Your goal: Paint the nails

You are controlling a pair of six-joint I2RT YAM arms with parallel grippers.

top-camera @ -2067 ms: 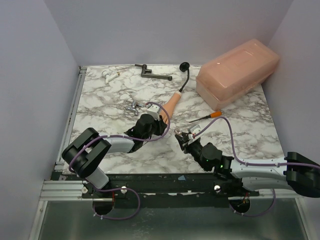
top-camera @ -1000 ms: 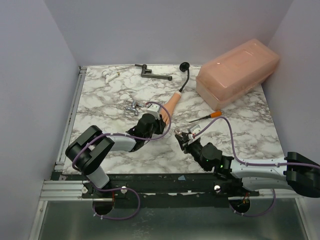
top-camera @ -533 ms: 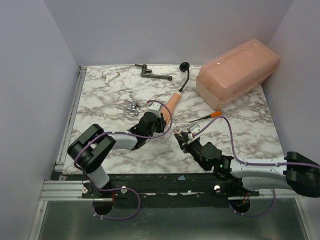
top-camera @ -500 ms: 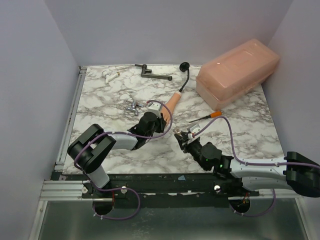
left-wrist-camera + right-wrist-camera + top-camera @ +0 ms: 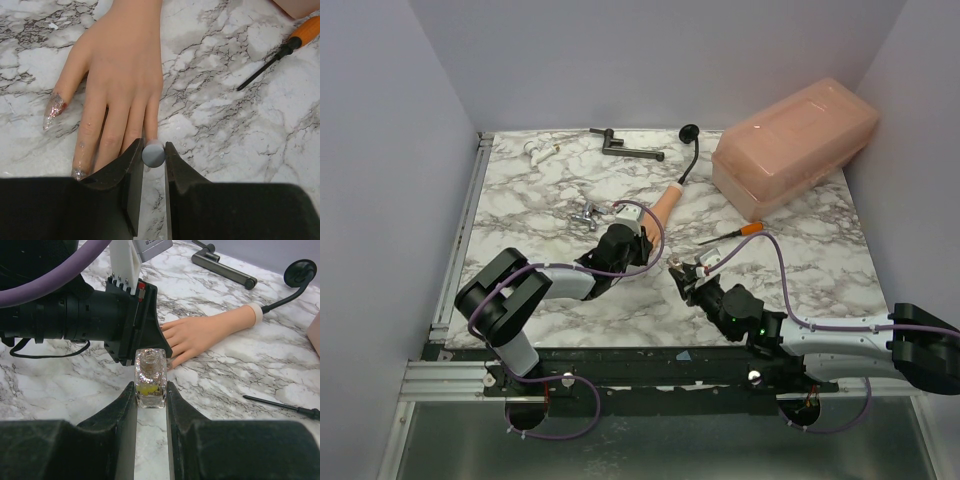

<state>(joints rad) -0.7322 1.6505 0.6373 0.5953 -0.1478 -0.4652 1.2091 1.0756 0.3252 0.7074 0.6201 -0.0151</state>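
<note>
The peach mannequin hand (image 5: 120, 70) lies flat on the marble, fingers toward my left gripper; it also shows in the top view (image 5: 660, 208) and the right wrist view (image 5: 205, 332). Its black curved stem (image 5: 688, 150) runs to the back. The thumb nail (image 5: 52, 110) and a fingertip nail (image 5: 79, 172) carry silvery glitter. My left gripper (image 5: 153, 160) is shut on a grey round brush handle (image 5: 153, 154), right over the little finger's tip. My right gripper (image 5: 151, 390) is shut on a clear glittery polish bottle (image 5: 150, 371), open-topped, just beside the left gripper (image 5: 642, 243).
A large pinkish translucent box (image 5: 795, 140) stands at the back right. An orange-handled screwdriver (image 5: 740, 230) lies before it. A dark metal tool (image 5: 625, 148), a white object (image 5: 540, 150) and small metal parts (image 5: 584, 215) lie at the back left.
My left gripper has crept a little toward the mannequin hand's fingers. The right arm and the bottle have stayed put.
</note>
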